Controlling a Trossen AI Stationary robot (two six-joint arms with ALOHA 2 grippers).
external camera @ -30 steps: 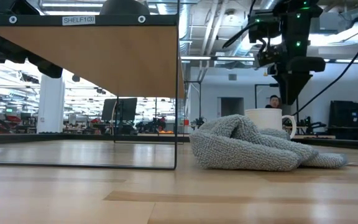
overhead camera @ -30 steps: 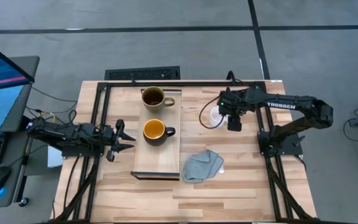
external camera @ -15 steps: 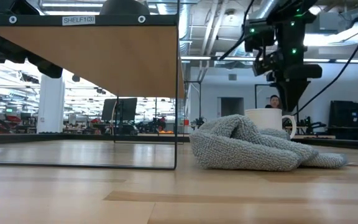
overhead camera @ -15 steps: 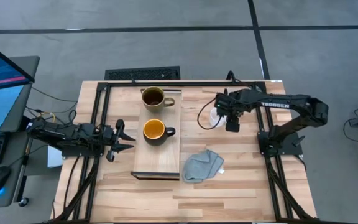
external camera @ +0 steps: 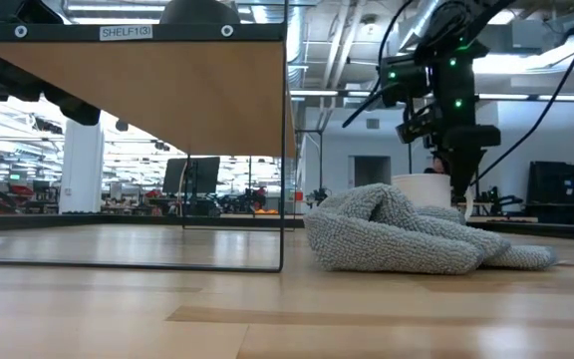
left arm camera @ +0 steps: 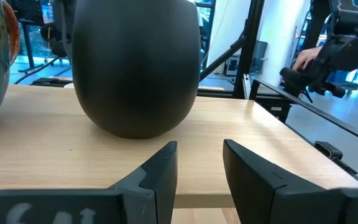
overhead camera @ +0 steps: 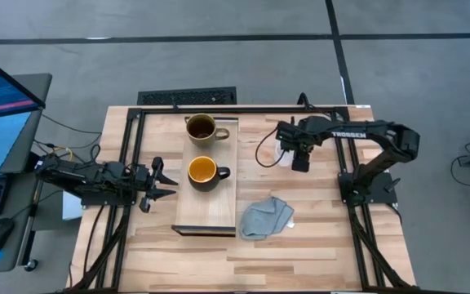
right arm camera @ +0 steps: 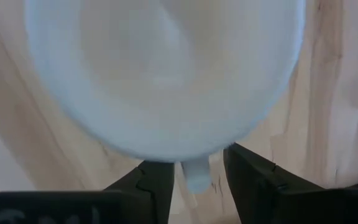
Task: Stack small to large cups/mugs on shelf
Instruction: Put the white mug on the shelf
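White mug (right arm camera: 166,68), handle between right tool (right arm camera: 194,165) fingers

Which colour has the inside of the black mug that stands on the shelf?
The inside of the black mug is yellow-orange, seen best in the high view.

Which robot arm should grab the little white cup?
The right one. Its hand hangs right over the white cup, fingers open around the handle. The left hand waits across the shelf, by the black mug.
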